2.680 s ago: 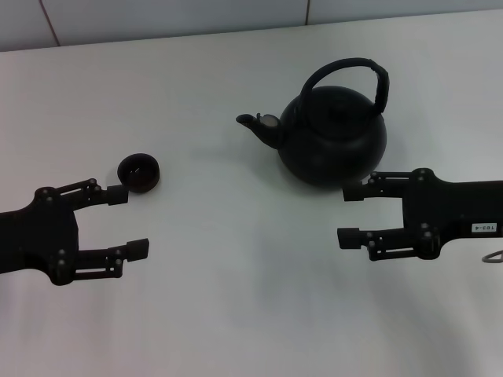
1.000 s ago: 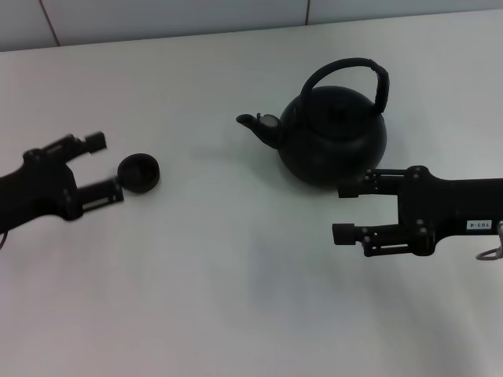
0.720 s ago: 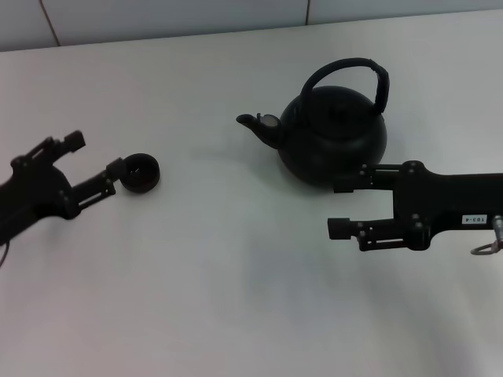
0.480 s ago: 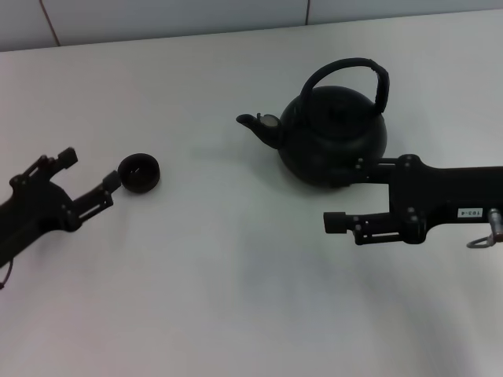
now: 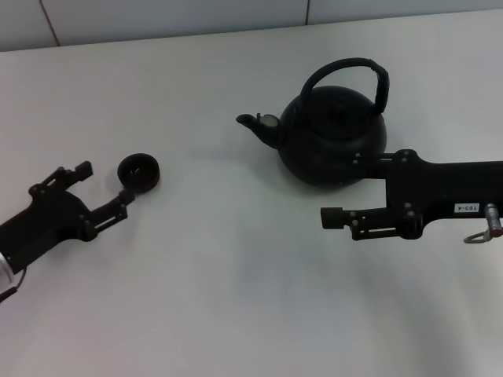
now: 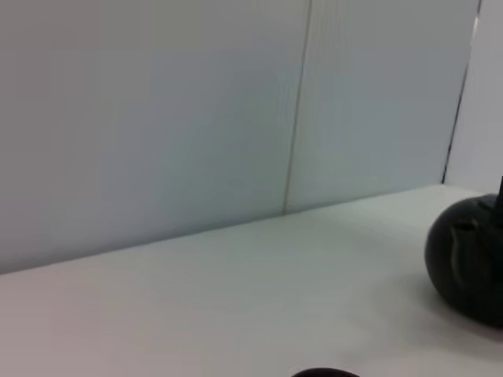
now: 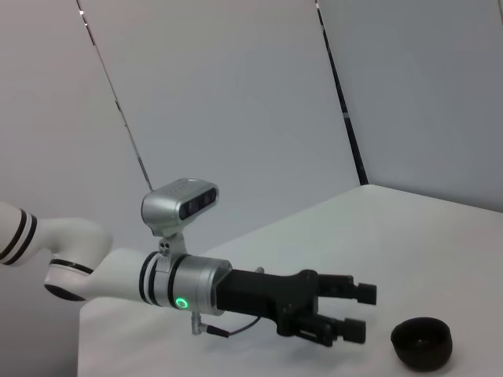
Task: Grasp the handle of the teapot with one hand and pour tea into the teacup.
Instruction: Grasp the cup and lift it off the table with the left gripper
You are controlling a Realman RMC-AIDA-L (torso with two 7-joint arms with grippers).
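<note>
Currently right gripper (image 5: pixel 336 188) fingers spread, empty, high above the table by the teapot (image 5: pixel 334 135). Left gripper (image 5: pixel 104 182) fingers apart, empty, near the teacup (image 5: pixel 138 172). One teapot, one teacup, both on table (image 5: pixel 236 298).

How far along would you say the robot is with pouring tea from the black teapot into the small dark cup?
Nothing is done yet: the glossy black round teapot stands upright on the white table, its arched black handle ungrasped. In hand: the labelled right gripper, open, is held high by the pot; the left gripper, open, is next to the small dark round teacup. Grasping, lifting and pouring all remain.
</note>
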